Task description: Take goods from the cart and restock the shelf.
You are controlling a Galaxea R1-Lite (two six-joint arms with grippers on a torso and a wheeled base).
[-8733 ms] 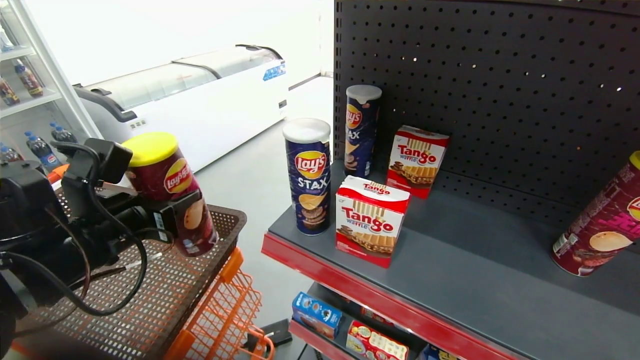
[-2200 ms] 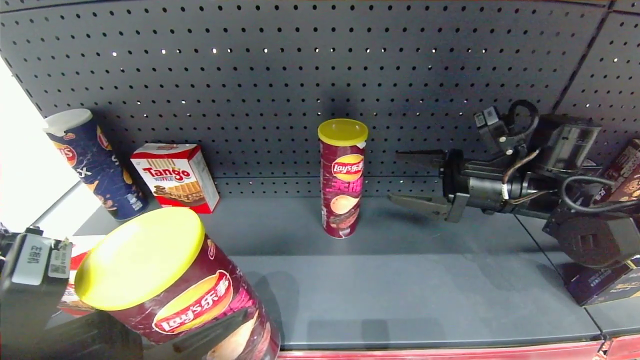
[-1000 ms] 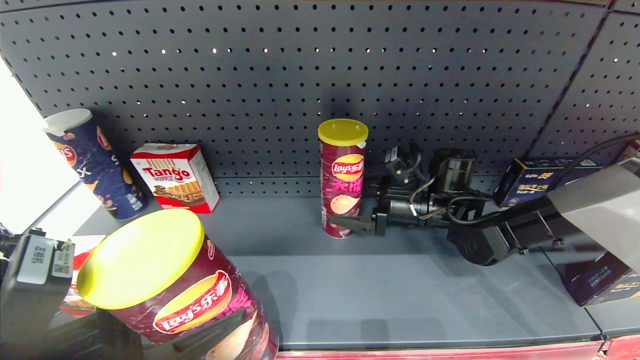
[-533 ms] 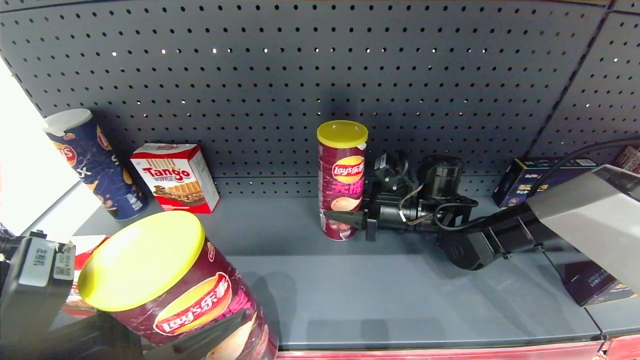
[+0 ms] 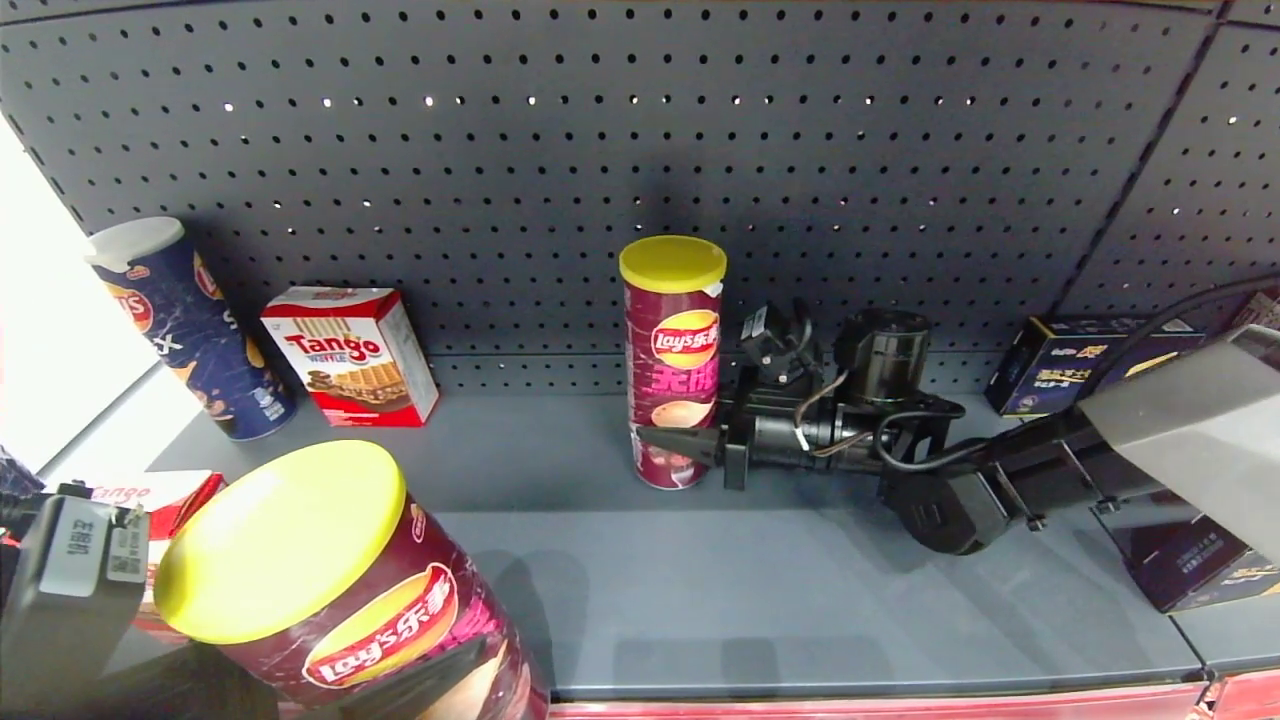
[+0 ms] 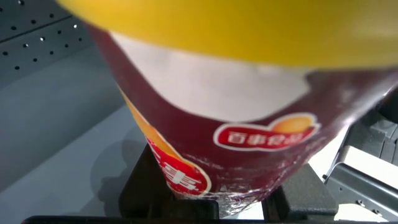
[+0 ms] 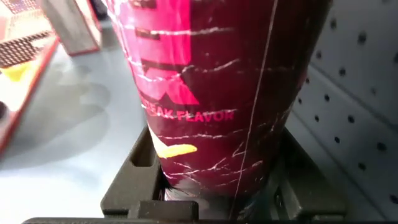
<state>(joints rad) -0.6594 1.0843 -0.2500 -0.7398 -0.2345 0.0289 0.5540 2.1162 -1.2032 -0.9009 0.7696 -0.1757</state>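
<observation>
A maroon chip can point(image 5: 672, 360) with a yellow lid stands upright mid-shelf on the grey shelf board point(image 5: 800, 580). My right gripper point(image 5: 672, 432) comes in from the right and is shut on its lower part; the far finger is hidden behind the can. The right wrist view shows that can point(image 7: 211, 93) filling the space between the fingers of the right gripper point(image 7: 211, 171). At the front left, my left gripper point(image 5: 380, 665) is shut on a second maroon chip can point(image 5: 330, 580), held tilted over the shelf's front edge. The left wrist view has this can point(image 6: 236, 124) close up.
A blue chip can point(image 5: 190, 330) and a red-white wafer box point(image 5: 350, 355) stand at the back left against the pegboard point(image 5: 600, 120). Another wafer box point(image 5: 150, 495) lies at the left edge. Dark boxes point(image 5: 1080, 375) point(image 5: 1190, 560) sit at the right. Bare shelf lies between the two maroon cans.
My right gripper came in from the right and closed on the standing can, then shifted it slightly left and toward the front. The left arm's can dipped a little.
</observation>
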